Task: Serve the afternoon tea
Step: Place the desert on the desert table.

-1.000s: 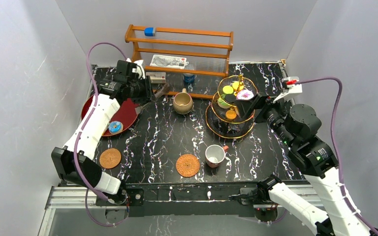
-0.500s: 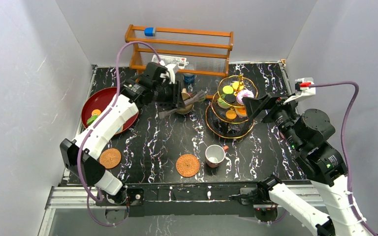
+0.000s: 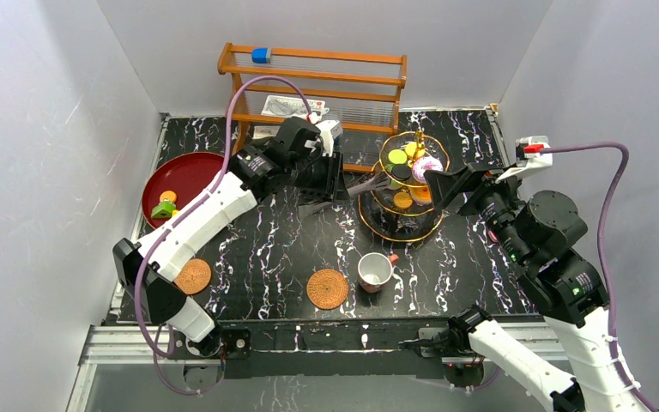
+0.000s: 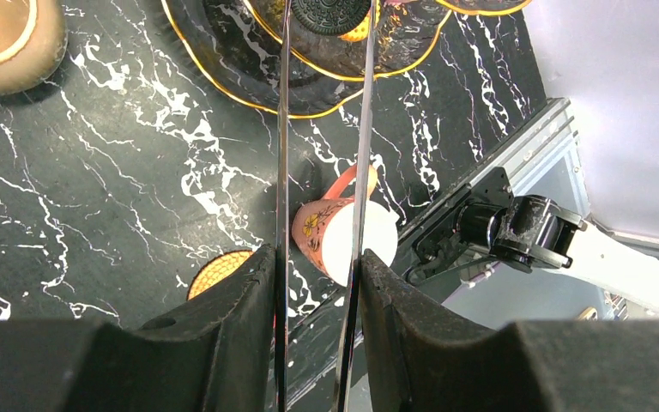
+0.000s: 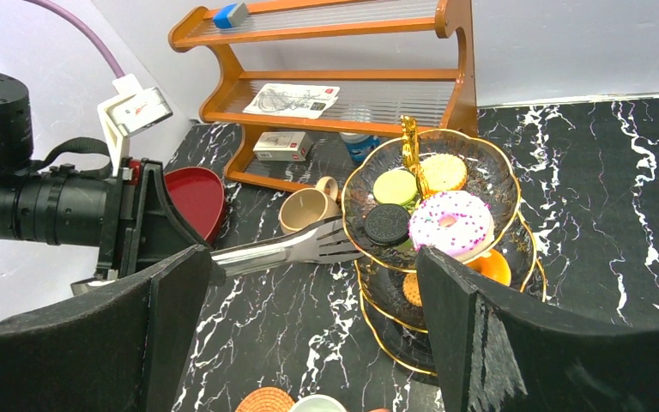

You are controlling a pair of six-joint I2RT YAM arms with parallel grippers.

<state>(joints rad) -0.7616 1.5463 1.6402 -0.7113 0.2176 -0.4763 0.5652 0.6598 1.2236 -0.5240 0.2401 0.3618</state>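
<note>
My left gripper (image 3: 330, 183) (image 4: 317, 257) is shut on metal tongs (image 5: 266, 253), whose forked tips reach the top tier of the gold-rimmed glass stand (image 3: 401, 232), beside a dark cookie (image 5: 386, 223). I cannot tell whether the tips pinch it. The top tier also carries a pink doughnut (image 5: 450, 221) and other pastries. The tan mug (image 5: 305, 210) stands just left of the stand. The white red-handled cup (image 3: 375, 271) sits at the front next to a woven coaster (image 3: 327, 288); a second coaster (image 3: 192, 276) lies front left. My right gripper (image 3: 453, 184) hovers open, right of the stand.
A red plate (image 3: 190, 172) at the left holds an orange piece (image 3: 168, 196) and a green piece (image 3: 164, 209). The wooden rack (image 3: 313, 86) with boxes and a can stands along the back wall. White walls close in on both sides.
My left arm swung right with the tongs, from beside the mug to the stand. The right gripper drew back a little to the right.
</note>
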